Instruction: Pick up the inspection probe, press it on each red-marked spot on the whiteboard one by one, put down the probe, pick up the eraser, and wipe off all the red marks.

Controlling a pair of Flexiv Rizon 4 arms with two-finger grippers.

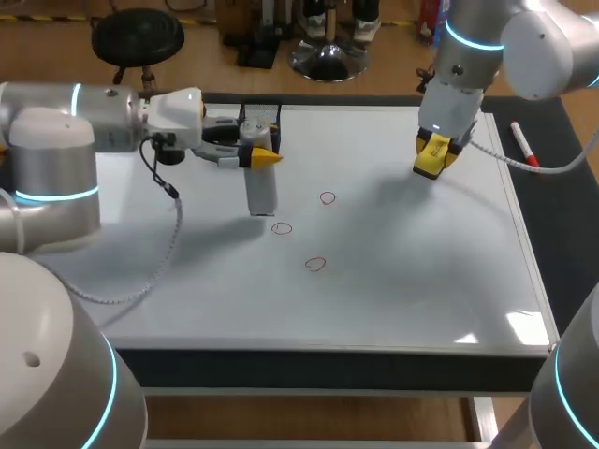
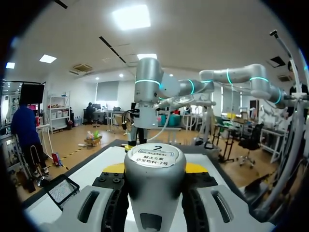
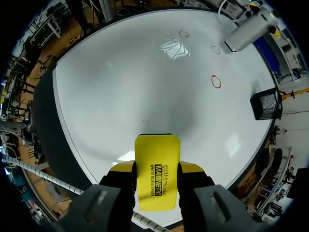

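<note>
Left gripper (image 1: 257,155) clamps probe (image 1: 260,195) upright by marks (image 1: 282,228) for pressing. Right gripper (image 1: 435,157) clamps eraser (image 3: 157,164) far right, staged for wiping.

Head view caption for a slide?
Left gripper holds the probe near three red marks; right gripper holds the eraser.

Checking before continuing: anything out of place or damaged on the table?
Nothing looks damaged or spilled. One oddity: a red marker lies loose beyond the whiteboard's right edge. The left gripper holds the probe, the right gripper the eraser.
</note>
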